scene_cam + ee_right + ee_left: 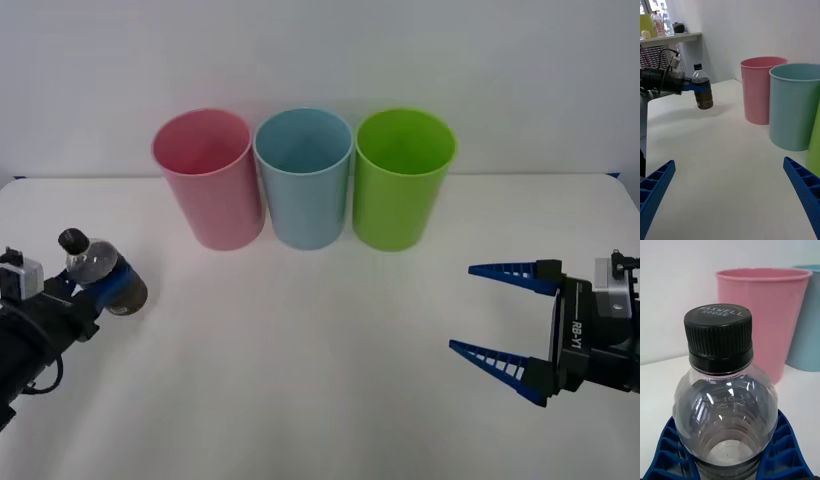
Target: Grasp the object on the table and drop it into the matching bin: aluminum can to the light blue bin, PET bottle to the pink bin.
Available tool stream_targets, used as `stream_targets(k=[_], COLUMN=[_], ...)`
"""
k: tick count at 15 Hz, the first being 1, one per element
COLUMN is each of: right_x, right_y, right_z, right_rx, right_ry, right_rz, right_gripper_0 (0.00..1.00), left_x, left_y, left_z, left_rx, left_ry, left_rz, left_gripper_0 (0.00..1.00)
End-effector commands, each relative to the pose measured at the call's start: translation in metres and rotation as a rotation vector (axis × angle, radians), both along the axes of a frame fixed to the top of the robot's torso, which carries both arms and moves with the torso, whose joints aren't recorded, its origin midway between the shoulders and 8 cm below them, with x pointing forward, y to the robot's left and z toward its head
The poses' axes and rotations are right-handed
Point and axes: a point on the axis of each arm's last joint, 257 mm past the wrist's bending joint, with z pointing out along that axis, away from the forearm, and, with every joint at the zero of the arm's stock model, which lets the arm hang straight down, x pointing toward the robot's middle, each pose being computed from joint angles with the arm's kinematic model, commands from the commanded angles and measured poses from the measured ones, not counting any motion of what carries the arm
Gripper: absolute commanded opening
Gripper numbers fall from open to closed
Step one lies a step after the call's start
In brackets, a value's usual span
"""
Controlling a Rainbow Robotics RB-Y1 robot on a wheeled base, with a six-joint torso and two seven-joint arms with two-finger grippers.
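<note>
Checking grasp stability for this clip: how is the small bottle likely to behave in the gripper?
The PET bottle looks smooth and rounded, so it may slip or rotate within the left gripper. Its clear upper half appears empty, so probably light. Thin ribbed plastic might flex under squeeze.

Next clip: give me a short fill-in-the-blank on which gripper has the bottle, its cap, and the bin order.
1. The PET bottle is held in the ____ gripper.
2. The bottle's screw cap is ____ in colour.
3. In the front view, the light blue bin stands between the pink bin and the ____ bin.
4. The right gripper hovers over the table with its jaws ____.

Missing words: left; black; green; open
</note>
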Motion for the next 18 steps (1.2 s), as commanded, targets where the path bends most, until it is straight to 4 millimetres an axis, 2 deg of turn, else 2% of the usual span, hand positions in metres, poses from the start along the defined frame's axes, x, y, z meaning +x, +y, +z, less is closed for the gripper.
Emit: stream_targets(k=[1, 3, 5, 7, 8, 10, 14, 16, 18], right_x=[0.0, 0.0, 0.0, 0.0, 0.0, 0.0, 0.0, 0.0, 0.0], right_y=[0.0, 0.0, 0.0, 0.0, 0.0, 0.0, 0.0, 0.0, 0.0], right_z=[0.0, 0.0, 0.0, 0.0, 0.0, 0.0, 0.0, 0.0, 0.0], right_rx=[0.0, 0.0, 0.0, 0.0, 0.0, 0.0, 0.0, 0.0, 0.0], right_ry=[0.0, 0.0, 0.0, 0.0, 0.0, 0.0, 0.0, 0.0, 0.0], right_rz=[0.0, 0.0, 0.0, 0.0, 0.0, 0.0, 0.0, 0.0, 0.0], right_gripper_0=[1.0, 1.0, 1.0, 1.0, 1.0, 1.0, 1.0, 1.0, 1.0], left_x=[-0.027, -0.047, -0.052, -0.051, -0.046, -0.039, -0.024, -0.011, 0.016], left_y=[-0.001, 0.0, -0.008, -0.027, -0.036, -0.045, -0.043, -0.051, -0.054], left_z=[0.023, 0.043, 0.077, 0.109, 0.131, 0.156, 0.19, 0.212, 0.231], left_rx=[-0.035, -0.061, -0.075, -0.151, -0.166, -0.213, -0.209, -0.19, -0.191], left_ry=[0.031, 0.056, 0.046, 0.041, 0.025, 0.014, -0.021, -0.039, -0.06], left_rz=[-0.02, -0.023, -0.031, -0.078, -0.101, -0.132, -0.141, -0.162, -0.18], left_gripper_0=[0.0, 0.0, 0.0, 0.0, 0.0, 0.0, 0.0, 0.0, 0.0])
